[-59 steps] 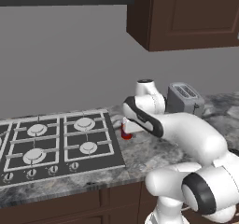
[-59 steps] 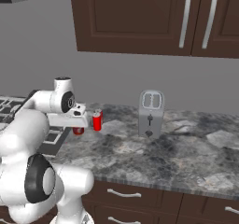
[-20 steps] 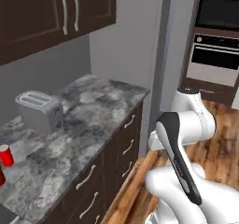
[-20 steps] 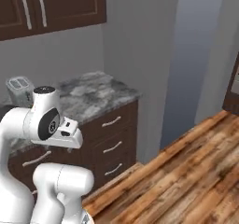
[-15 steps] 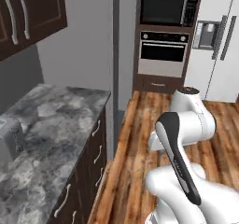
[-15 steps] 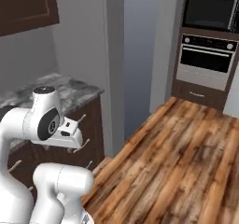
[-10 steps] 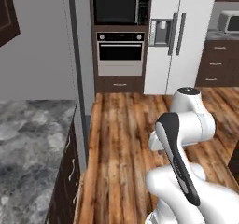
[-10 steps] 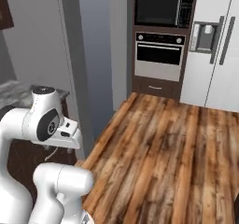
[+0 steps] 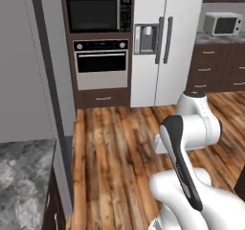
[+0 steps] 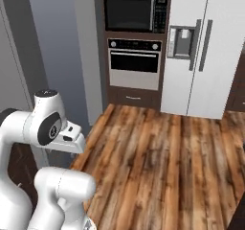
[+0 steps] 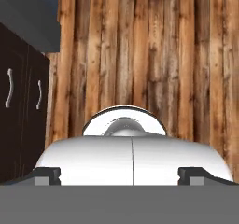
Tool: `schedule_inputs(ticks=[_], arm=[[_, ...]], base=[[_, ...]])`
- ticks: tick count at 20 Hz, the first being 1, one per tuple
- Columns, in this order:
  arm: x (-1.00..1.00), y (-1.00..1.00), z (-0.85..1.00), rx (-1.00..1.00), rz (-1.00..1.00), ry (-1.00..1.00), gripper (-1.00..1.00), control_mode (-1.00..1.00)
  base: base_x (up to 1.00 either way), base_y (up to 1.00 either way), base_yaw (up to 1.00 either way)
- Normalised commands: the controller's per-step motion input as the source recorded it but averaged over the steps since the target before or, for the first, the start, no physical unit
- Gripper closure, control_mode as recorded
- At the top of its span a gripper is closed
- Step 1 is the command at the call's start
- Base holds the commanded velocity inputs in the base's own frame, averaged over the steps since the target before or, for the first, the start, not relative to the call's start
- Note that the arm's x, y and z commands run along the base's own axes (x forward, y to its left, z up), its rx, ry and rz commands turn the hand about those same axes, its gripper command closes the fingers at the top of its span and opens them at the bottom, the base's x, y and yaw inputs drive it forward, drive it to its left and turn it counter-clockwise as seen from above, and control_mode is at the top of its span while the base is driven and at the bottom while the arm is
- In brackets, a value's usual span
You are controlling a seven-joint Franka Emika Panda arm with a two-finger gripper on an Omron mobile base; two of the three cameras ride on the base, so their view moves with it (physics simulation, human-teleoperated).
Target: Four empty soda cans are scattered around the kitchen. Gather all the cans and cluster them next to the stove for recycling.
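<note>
The soda cans and the stove are out of view. My arm is folded in close over the base, with its hand (image 10: 72, 137) held in front, near the middle. In the hand view my gripper (image 11: 119, 173) points down at the wooden floor. Its two dark fingertips (image 11: 46, 174) stand wide apart at the bottom corners, open, with nothing between them.
Ahead stand a wall oven (image 9: 100, 63) under a built-in microwave (image 9: 98, 13) and a white fridge (image 9: 165, 42). A countertop microwave (image 9: 222, 24) sits at the far right. A granite counter corner (image 9: 21, 176) is at my lower left. Wooden floor (image 10: 162, 157) stretches ahead.
The whole picture has swung away from the counter, toaster and can to the oven and fridge, so the base has moved. The arm stays folded and the gripper stays open.
</note>
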Motion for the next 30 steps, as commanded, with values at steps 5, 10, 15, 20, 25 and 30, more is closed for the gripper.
schedule_inputs(ticks=[5,10,15,20,25,30], arm=[[0.0,0.0,0.0,0.0,0.0,0.0,-1.0,1.0],[0.0,0.0,0.0,0.0,0.0,0.0,-1.0,1.0],[0.0,0.0,0.0,0.0,0.0,0.0,-1.0,1.0],[0.0,0.0,0.0,0.0,0.0,0.0,-1.0,1.0],[0.0,0.0,0.0,0.0,0.0,0.0,-1.0,1.0],[0.0,0.0,0.0,0.0,0.0,0.0,-1.0,1.0]], base=[[1.0,-0.02,-0.11],[1.0,-0.08,-0.09],[1.0,-0.1,-0.08],[1.0,-0.12,-0.08],[1.0,-0.27,-0.17],[0.9,-0.25,-0.55]])
